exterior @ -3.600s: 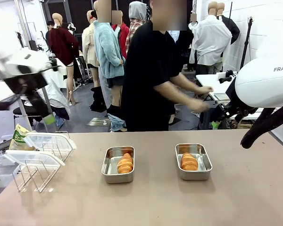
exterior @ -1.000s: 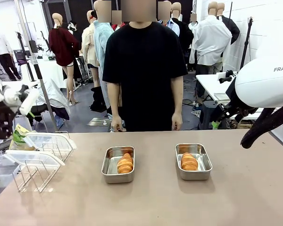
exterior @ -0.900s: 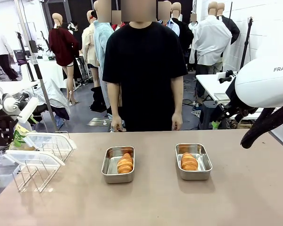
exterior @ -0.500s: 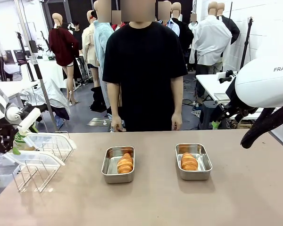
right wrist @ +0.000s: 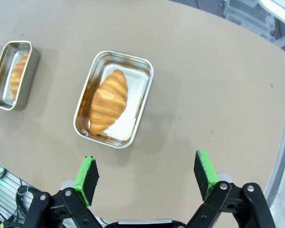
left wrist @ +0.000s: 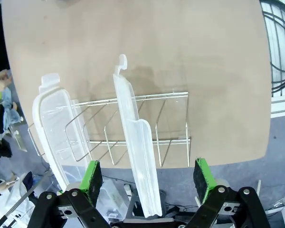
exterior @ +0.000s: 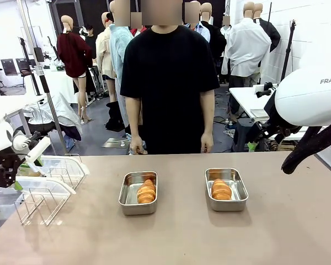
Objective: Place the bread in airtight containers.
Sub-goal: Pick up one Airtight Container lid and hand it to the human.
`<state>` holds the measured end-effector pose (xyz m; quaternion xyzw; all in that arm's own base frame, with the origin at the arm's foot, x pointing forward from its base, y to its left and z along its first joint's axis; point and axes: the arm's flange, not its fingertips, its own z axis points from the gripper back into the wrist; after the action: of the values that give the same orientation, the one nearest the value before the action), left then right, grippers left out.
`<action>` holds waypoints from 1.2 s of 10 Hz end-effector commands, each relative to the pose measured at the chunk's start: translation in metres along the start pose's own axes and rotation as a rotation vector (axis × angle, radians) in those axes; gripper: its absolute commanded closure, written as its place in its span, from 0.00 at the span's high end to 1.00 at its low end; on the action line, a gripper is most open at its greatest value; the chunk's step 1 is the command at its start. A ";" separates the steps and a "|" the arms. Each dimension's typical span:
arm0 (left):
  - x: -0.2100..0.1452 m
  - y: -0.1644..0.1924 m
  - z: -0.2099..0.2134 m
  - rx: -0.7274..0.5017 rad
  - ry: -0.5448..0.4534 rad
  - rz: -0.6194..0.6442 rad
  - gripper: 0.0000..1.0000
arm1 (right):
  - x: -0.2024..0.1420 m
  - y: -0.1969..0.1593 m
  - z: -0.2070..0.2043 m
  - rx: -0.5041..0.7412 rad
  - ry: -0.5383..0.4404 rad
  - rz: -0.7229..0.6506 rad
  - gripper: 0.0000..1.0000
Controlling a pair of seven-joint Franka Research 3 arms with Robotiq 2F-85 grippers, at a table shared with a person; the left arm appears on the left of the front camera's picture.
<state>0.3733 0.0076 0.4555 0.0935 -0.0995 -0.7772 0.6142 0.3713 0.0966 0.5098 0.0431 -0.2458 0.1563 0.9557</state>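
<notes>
Two steel airtight containers stand lidless on the table: the left one (exterior: 127, 194) and the right one (exterior: 240, 190). Each holds one golden bread roll (exterior: 146, 192) (exterior: 220, 189). In the right wrist view my right gripper (right wrist: 146, 175) hangs open above the table, short of the nearer container (right wrist: 149, 76) and its bread (right wrist: 109, 100); the other container (right wrist: 4, 57) lies farther left. My left gripper (left wrist: 147, 178) is open above the wire rack (left wrist: 173, 140), its pads on either side of an upright clear lid (left wrist: 135, 142). It hovers at the table's far left (exterior: 14, 178).
A second clear lid (left wrist: 57, 128) leans in the rack, which stands at the table's left edge (exterior: 41, 201). A person in black stands at the far side, hands (exterior: 135, 146) hanging by the table edge. The big white right arm (exterior: 309, 96) fills the right side.
My left arm has come down at the far left toward the wire rack. The person, turned aside earlier, faces the table. Containers and bread have not moved.
</notes>
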 end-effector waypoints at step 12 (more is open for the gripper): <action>-0.018 0.008 -0.038 0.018 -0.021 0.032 0.77 | 0.000 0.000 0.000 -0.002 0.002 0.003 1.00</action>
<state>0.3929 0.0174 0.4261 0.0851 -0.1053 -0.7625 0.6327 0.3713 0.0966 0.5098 0.0431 -0.2458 0.1563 0.9557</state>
